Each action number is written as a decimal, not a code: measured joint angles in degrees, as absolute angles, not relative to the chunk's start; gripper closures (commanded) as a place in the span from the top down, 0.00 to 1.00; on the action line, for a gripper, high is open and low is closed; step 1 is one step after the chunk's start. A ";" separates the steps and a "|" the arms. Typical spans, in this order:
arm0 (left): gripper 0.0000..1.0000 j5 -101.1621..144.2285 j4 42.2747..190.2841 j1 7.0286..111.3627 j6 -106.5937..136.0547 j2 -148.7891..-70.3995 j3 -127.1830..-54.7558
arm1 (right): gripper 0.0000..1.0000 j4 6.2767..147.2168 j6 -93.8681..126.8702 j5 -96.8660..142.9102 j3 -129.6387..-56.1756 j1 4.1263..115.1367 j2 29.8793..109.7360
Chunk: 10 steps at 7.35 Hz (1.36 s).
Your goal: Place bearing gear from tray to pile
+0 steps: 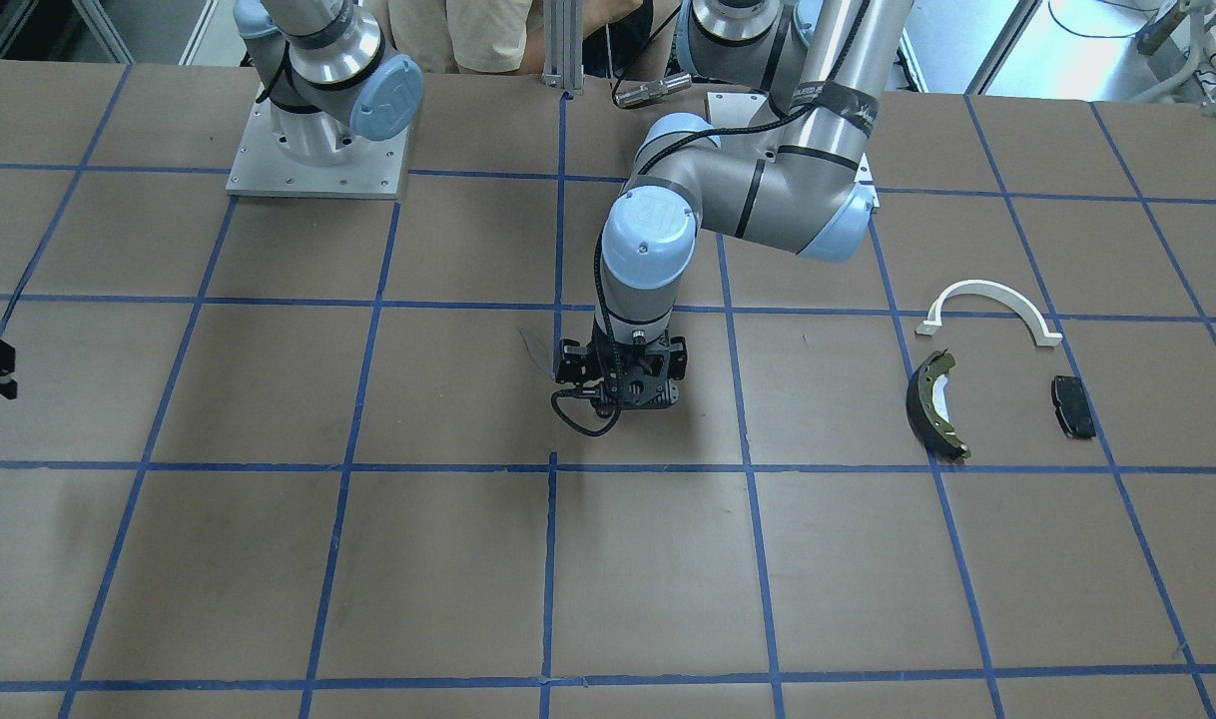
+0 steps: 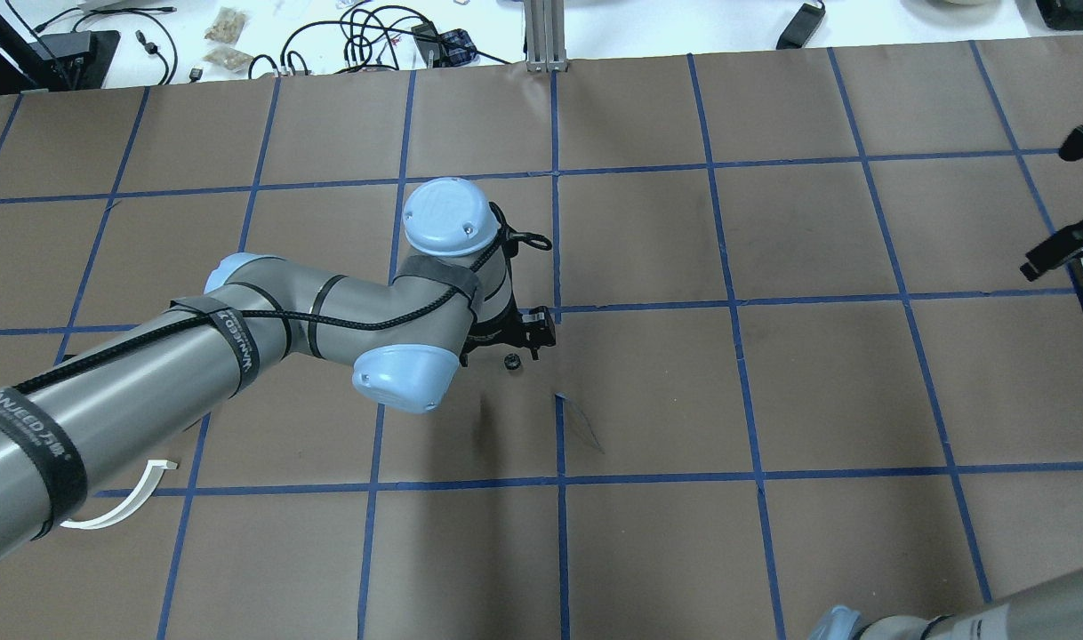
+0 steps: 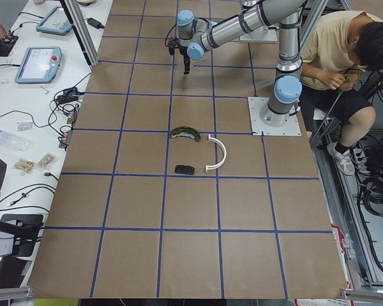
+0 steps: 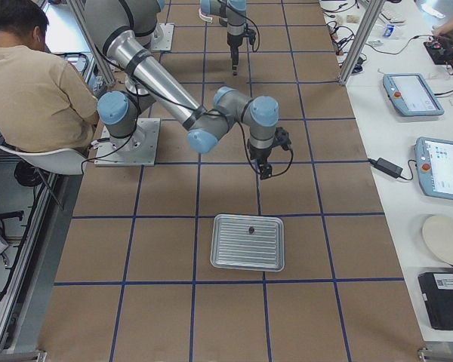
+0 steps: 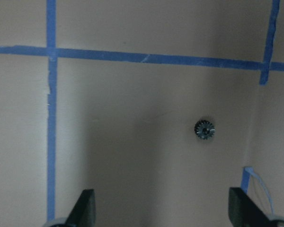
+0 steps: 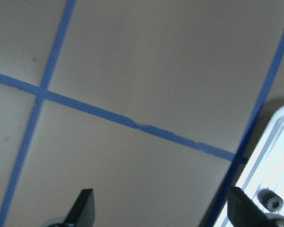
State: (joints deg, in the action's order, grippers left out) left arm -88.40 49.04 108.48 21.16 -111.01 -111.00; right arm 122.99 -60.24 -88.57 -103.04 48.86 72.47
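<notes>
The left tool hangs released and spread wide over the bearing gear, which lies flat on the counter ahead of it and off to one side of its midline, so it should centre on the gear before dropping and clenching gently.

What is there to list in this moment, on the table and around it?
table: one, brown with a blue tape grid, under everything.
tray: one, silver and ribbed, on the table by the right arm.
gears: two, dark; one in the tray, one loose on the table.
bracket: one, white, arched, in the pile.
brake shoe: one, dark with an olive rim, beside the bracket.
pad: one, black, beside the brake shoe.
person: one, beige shirt, seated behind the robot.
left gripper: one, black, open, above the table by the loose gear.
right gripper: one, black, open, above the table beside the tray.
</notes>
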 measured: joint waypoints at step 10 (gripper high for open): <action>0.16 -89.96 47.53 109.11 20.14 -113.88 -110.55 | 0.78 127.65 -64.82 -89.30 -94.24 39.55 56.84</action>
